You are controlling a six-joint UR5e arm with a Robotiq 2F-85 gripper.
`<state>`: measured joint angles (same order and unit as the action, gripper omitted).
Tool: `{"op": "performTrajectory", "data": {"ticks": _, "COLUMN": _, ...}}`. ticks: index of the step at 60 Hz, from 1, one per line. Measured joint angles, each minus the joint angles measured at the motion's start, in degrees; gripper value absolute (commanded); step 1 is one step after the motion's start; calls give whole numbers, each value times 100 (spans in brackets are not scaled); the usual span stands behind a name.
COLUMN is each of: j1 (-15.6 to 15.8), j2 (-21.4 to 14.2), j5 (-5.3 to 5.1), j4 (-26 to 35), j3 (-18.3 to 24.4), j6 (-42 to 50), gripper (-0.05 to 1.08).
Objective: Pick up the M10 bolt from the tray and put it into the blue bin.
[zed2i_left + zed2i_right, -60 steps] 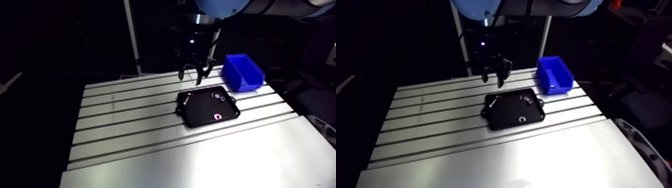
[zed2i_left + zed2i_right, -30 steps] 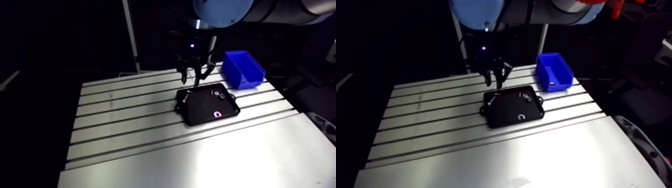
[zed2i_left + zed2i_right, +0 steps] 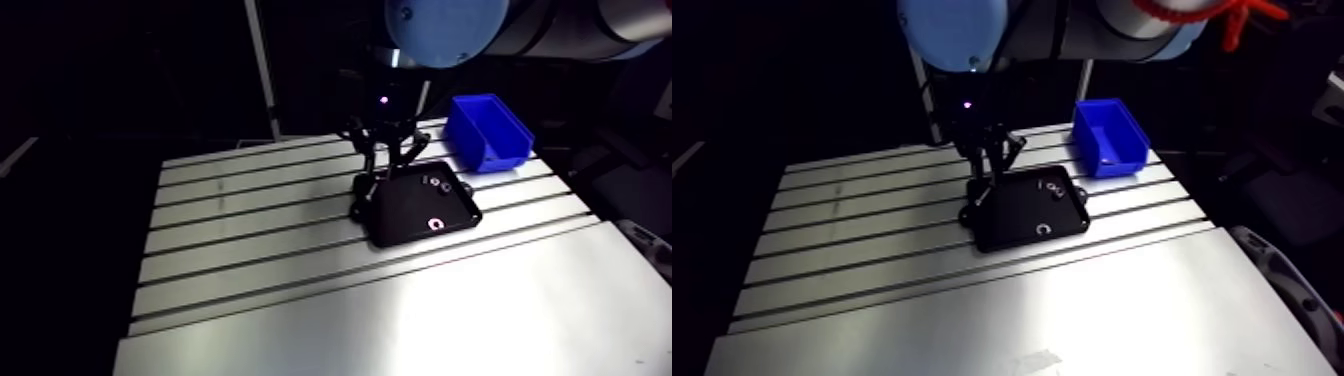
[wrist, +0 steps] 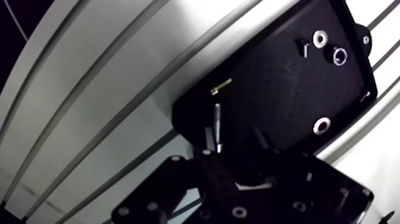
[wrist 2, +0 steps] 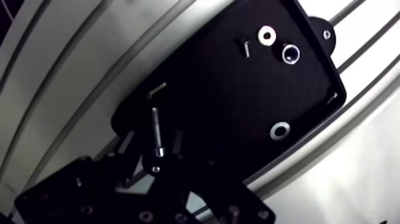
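At the tray's (image 4: 277, 89) corner nearest the gripper (image 4: 234, 137), the M10 bolt (image 5: 156, 130) lies flat on the black floor. Its shank runs between the two fingers, which stand apart on either side and hold nothing. A small brass piece (image 4: 221, 87) lies just past the bolt's tip. Farther across the tray are two washers (image 4: 320, 39), a dark nut (image 4: 340, 56) and a short screw (image 4: 303, 47). Off the tray's far corner, on the slotted table (image 3: 300, 290), stands the blue bin (image 3: 490, 128).
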<state>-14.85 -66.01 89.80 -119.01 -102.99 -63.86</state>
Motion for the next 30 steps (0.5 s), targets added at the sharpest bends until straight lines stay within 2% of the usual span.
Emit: {"op": "performTrajectory", "data": {"ticks": 30, "j1": 7, "j2": 93, "j5": -2, "j4": -116, "j3": -106, "j6": -11, "gripper": 60}}
